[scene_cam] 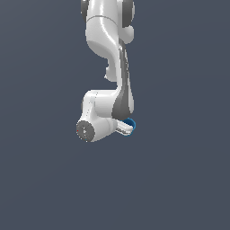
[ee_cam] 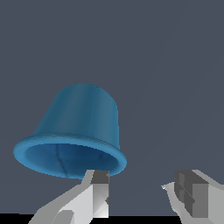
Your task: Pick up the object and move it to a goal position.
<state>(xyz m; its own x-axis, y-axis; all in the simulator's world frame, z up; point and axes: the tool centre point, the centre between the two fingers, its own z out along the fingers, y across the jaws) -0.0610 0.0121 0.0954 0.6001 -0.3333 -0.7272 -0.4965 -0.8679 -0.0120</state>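
The object (ee_cam: 78,127) is a bright blue cup with a flared rim and a darker hollow inside, filling much of the wrist view. It lies just beyond one fingertip (ee_cam: 99,186), with its rim crossing that tip. The other finger (ee_cam: 190,192) stands well apart from it. My gripper (ee_cam: 142,192) is open, and the gap between the fingers holds nothing. In the exterior view only a small blue edge of the object (scene_cam: 131,123) shows past the white gripper (scene_cam: 127,129), which is low under the bent arm.
The white arm (scene_cam: 108,45) comes down from the top of the exterior view. A plain dark grey surface (scene_cam: 179,179) surrounds it. No goal marker shows.
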